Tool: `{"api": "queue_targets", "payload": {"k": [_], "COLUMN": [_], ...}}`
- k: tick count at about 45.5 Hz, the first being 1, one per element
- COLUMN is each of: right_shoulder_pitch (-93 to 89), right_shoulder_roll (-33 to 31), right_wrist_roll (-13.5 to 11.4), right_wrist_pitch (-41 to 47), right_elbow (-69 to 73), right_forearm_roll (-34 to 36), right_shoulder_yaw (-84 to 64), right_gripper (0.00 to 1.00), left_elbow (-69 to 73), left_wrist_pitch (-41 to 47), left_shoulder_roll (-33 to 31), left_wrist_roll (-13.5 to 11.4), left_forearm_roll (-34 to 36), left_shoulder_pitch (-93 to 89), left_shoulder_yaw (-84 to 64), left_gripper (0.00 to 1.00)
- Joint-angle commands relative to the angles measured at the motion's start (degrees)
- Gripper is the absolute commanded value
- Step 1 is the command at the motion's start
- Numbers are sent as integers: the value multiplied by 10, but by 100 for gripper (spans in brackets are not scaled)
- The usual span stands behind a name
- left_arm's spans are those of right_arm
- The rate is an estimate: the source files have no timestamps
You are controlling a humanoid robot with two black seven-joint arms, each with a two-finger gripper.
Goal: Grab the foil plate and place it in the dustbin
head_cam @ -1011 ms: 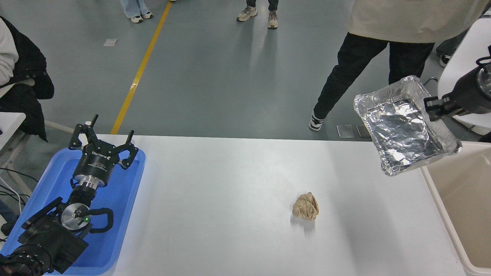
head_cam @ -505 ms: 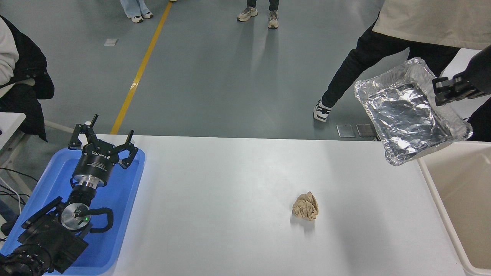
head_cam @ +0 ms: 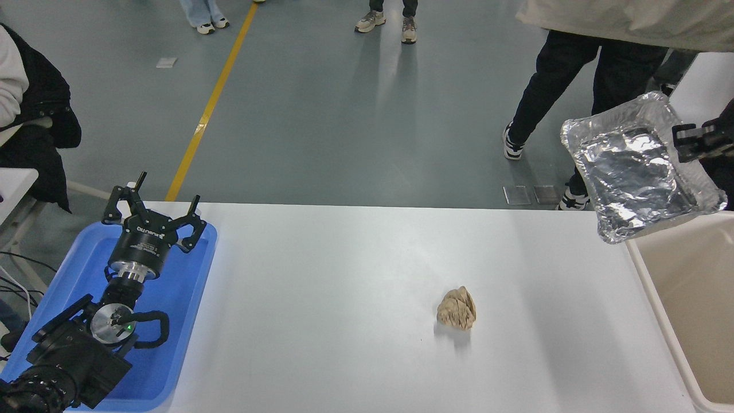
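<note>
Since the preceding frames, the crinkled silver foil plate [head_cam: 639, 166] had shifted rightward, hanging aloft over the far-left corner of the large beige plastic dustbin [head_cam: 682, 292]. At far left, the left gripper [head_cam: 153, 215] sat parked, fingers spread wide, above the shallow blue plastic tray [head_cam: 189, 298]. At far right, the right gripper [head_cam: 688, 142] pinched the plate's right rim. The plate's long axis ran upper-left to lower-right, its open face tilted toward the camera. Risk: released now, the plate might strike the bin's rim and land on the white table [head_cam: 344, 298].
</note>
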Motion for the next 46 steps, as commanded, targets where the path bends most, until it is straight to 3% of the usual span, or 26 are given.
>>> {"api": "queue_targets", "payload": {"k": [1,9,23,46], "right_shoulder_pitch": [-176,-315,-463,-621], "right_shoulder_roll": [-9,-8,-8,-7], "right_wrist_roll": [-3,-4,-35,-54], "right_wrist_pitch": [-43,-93,-233,-282], "right_elbow": [-185,-280,-333,-394], "right_forearm_roll": [12,103,248,259], "right_shoulder_yaw": [10,10,18,129], "right_gripper": [0,0,0,0], "left_elbow": [0,0,-1,0], "left_wrist_pitch": [0,0,0,0], "left_shoulder_roll": [0,0,0,0], "left_wrist_roll": [0,0,0,0], "left_forearm_roll": [0,0,0,0], "left_shoulder_pitch": [0,0,0,0], "left_shoulder_yaw": [0,0,0,0], "left_gripper": [100,100,100,100]}}
